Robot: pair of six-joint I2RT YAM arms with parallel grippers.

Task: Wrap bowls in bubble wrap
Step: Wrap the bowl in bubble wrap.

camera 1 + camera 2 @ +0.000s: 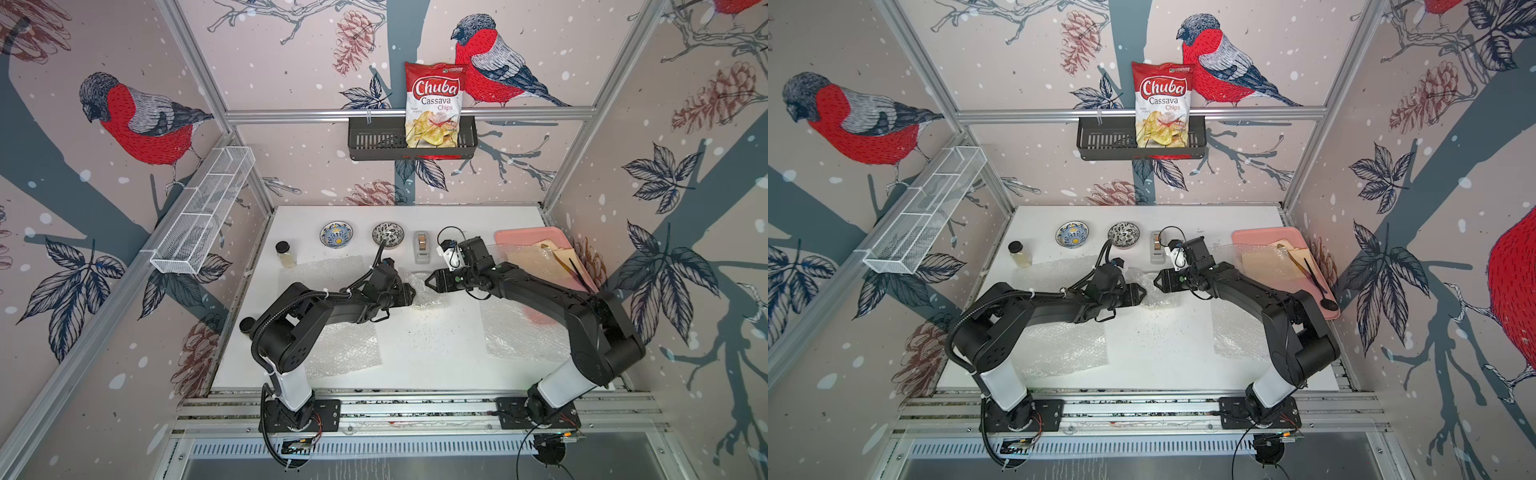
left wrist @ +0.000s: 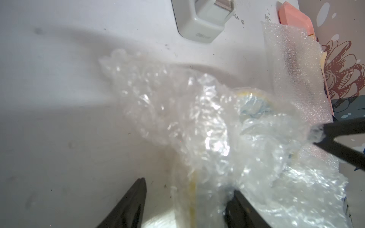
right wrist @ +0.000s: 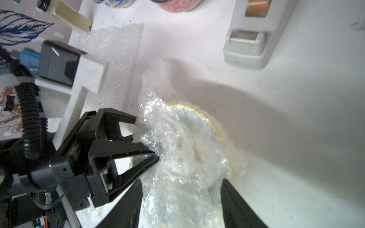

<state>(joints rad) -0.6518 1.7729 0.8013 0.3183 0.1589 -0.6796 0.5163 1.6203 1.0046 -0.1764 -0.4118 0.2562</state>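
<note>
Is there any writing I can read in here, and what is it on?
"Chuba": chip bag, in both top views.
"Cassava Chips": same bag, under the brand.
Small print on the bag: too small to read.
Embossed mark on the tape dispenser: too blurred to read.

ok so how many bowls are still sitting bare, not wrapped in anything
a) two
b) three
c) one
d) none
a: the blue-and-yellow bowl and the black-and-white bowl sit uncovered side by side, while the third bowl shows only faintly through the bubble wrap bundled over it.
</note>
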